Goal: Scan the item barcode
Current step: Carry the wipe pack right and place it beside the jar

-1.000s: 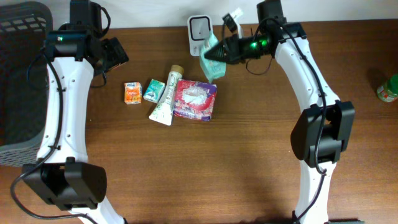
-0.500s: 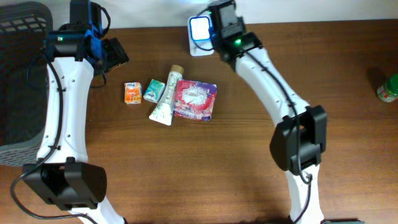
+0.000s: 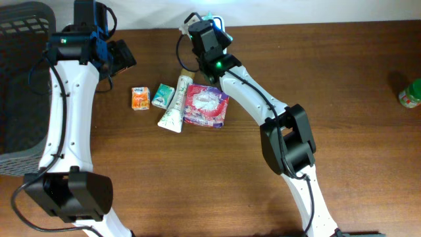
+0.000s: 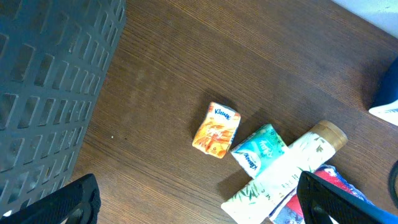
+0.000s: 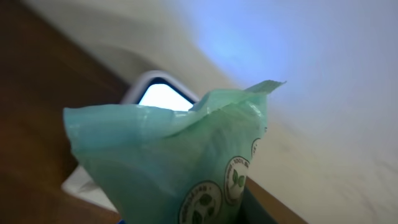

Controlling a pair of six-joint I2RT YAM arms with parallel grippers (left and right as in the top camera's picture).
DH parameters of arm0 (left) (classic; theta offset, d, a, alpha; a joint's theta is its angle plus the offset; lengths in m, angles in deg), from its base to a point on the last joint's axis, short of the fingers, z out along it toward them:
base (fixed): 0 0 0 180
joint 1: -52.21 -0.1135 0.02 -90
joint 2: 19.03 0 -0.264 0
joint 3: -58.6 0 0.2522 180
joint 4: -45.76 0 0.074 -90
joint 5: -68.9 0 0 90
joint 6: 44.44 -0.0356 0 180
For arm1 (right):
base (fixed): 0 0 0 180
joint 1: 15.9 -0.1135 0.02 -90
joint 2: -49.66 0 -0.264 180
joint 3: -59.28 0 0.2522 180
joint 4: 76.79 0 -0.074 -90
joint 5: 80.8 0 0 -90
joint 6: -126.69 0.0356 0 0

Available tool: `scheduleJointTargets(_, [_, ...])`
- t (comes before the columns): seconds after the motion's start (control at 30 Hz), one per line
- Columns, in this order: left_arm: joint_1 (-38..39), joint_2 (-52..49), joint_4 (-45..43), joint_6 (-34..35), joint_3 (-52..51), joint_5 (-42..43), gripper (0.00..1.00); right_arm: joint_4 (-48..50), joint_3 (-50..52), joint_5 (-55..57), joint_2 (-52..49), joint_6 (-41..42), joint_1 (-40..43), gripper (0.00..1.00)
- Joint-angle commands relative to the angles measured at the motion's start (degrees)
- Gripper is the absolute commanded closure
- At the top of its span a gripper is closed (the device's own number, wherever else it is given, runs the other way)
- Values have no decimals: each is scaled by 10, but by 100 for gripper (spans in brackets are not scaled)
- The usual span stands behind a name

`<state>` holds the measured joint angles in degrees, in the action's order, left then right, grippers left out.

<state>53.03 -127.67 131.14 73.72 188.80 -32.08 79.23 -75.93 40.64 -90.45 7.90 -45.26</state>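
The right tool point(image 3: 205, 21) reaches to the far edge of the wooden worktop point(image 3: 164, 178) and holds a pale green packet point(image 5: 180, 162) in the air in front of a white scanner point(image 5: 163, 96). In the right wrist view the packet fills about a third of the frame. Its crimped top edge points up, and round leaf emblems are printed low on its face. The scanner's lit window shows just behind the packet's upper left corner. The tool's fingers are hidden below the packet, so its grip shows only in the way the packet stands clear of the worktop. No barcode can be made out on the side facing the camera.

The left tool point(image 4: 202, 200) hangs over the left part of the worktop with its jaws spread wide, and it holds nothing. Below it lie an orange tissue pack point(image 4: 216, 130) and, just beside that, a teal tissue pack point(image 4: 258, 149). The teal pack touches a white tube with a tan cap point(image 4: 283, 171). The tube lies partly over a red pouch point(image 3: 207, 105). A dark slatted basket point(image 4: 43, 81) stands at the left edge of the worktop. A green bottle point(image 3: 410, 93) sits far off at the right edge.
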Motion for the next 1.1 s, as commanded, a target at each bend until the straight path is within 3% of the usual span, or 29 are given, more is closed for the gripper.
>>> scheduleJointTargets(0.0, [0, 0, 1, 5, 0, -4, 1, -7, -10, 92, 25, 57, 30, 76])
scheduleJointTargets(0.27, [0, 0, 1, 5, 0, -4, 1, -336, -10, 112, 76, 207, 269, 80])
scheduleJointTargets(0.37, [0, 0, 1, 5, 0, -4, 1, -395, -9, 87, 76, 253, 345, 83])
scheduleJointTargets(0.47, [0, 0, 1, 5, 0, -4, 1, -416, -7, 45, 75, 266, 413, 77])
scheduleJointTargets(0.63, [0, 0, 1, 5, 0, -4, 1, -411, -6, 32, 45, 278, 496, 77])
scheduleJointTargets(0.93, [0, 0, 1, 5, 0, -4, 1, -376, -6, -41, -3, 278, 538, 76])
scheduleJointTargets(0.97, [0, 0, 0, 5, 0, -4, 1, -376, -6, -39, -8, 278, 538, 75])
scheduleJointTargets(1.07, [0, 0, 1, 5, 0, -4, 1, -388, -6, -11, -18, 278, 539, 56])
